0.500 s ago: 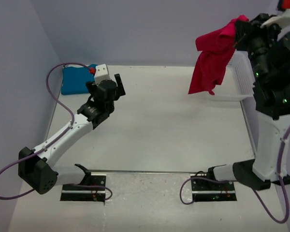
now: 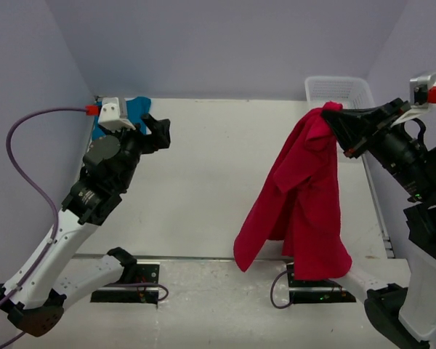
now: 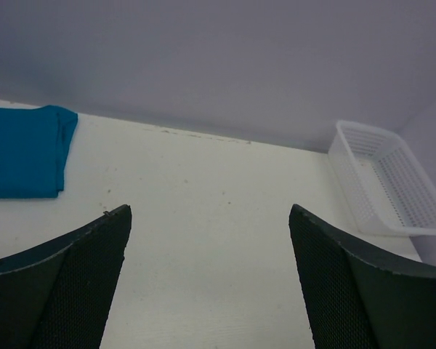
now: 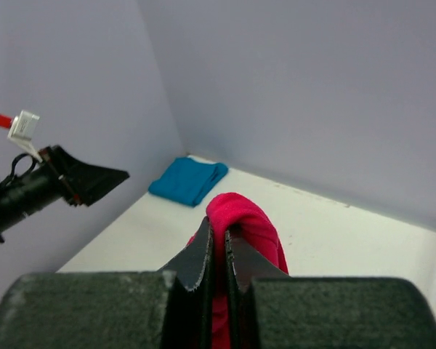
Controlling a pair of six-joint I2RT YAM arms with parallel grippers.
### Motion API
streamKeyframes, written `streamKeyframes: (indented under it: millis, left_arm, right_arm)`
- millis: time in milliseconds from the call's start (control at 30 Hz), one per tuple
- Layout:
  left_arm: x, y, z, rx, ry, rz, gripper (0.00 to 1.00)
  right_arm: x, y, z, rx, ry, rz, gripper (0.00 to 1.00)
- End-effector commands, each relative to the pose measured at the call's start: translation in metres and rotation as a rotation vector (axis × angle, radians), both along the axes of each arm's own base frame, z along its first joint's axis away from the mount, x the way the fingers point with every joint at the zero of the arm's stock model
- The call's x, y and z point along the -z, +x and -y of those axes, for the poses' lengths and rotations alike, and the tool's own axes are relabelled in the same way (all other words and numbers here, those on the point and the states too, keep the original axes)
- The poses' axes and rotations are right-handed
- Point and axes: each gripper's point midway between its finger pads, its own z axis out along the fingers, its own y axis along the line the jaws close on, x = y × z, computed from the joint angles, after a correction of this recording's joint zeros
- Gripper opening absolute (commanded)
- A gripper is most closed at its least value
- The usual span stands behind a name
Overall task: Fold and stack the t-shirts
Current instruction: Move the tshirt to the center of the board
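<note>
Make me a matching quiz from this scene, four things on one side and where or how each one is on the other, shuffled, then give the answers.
Column one:
1. red t-shirt
2. teal t-shirt
3. white basket
4. left hand

Column two:
A. at the far right corner of the table
B. open, holding nothing
C. dangling from the shut right hand
D. lying folded at the far left corner

Pairs: 1-C, 2-D, 3-A, 4-B
</note>
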Motion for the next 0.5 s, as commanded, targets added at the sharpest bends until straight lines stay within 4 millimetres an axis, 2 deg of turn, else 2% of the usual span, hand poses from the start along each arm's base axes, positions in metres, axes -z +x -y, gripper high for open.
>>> streamKeyframes:
  millis: [0,33,100,133,200,233,300,333,367,400,433,467]
  left_arm:
    - [-0.004,-0.014,0.015,0.123,0.021,-0.003,0.89]
    - [-0.008,-0.016,0.015,0.129,0.016,0.002,0.89]
    - [-0.011,-0.021,0.015,0.143,0.010,0.005,0.89]
    - [-0.009,-0.021,0.017,0.158,0.011,0.002,0.89]
    - [-0.006,-0.022,0.023,0.186,0.015,-0.008,0.89]
    - [-0.003,-0.022,0.027,0.206,0.020,-0.018,0.88]
    - [0.009,-0.017,0.034,0.221,0.036,-0.055,0.88]
    - [0.014,-0.015,0.034,0.221,0.044,-0.070,0.87]
    - [0.023,-0.013,0.037,0.224,0.050,-0.096,0.86]
    - [0.029,-0.012,0.037,0.221,0.057,-0.109,0.86]
    - [0.033,-0.010,0.037,0.212,0.061,-0.118,0.85]
    - [0.047,-0.008,0.036,0.202,0.074,-0.144,0.84]
  right_arm:
    - [0.012,0.007,-0.036,-0.201,0.004,-0.052,0.00]
    - [0.031,0.028,-0.046,-0.223,0.003,-0.120,0.00]
    - [0.046,0.051,-0.065,-0.289,-0.007,-0.166,0.00]
    - [0.072,0.082,-0.080,-0.314,-0.026,-0.250,0.00]
    - [0.096,0.116,-0.106,-0.354,-0.050,-0.314,0.00]
    - [0.121,0.158,-0.122,-0.355,-0.077,-0.382,0.00]
    - [0.153,0.205,-0.132,-0.302,-0.101,-0.481,0.00]
    - [0.127,0.231,-0.127,-0.222,-0.096,-0.413,0.19]
    - [0.197,0.279,-0.132,-0.157,-0.152,-0.584,0.32]
    - [0.213,0.304,-0.122,-0.097,-0.184,-0.605,0.53]
    - [0.187,0.326,-0.104,0.025,-0.185,-0.514,0.78]
    - [0.229,0.347,-0.091,0.106,-0.232,-0.594,0.79]
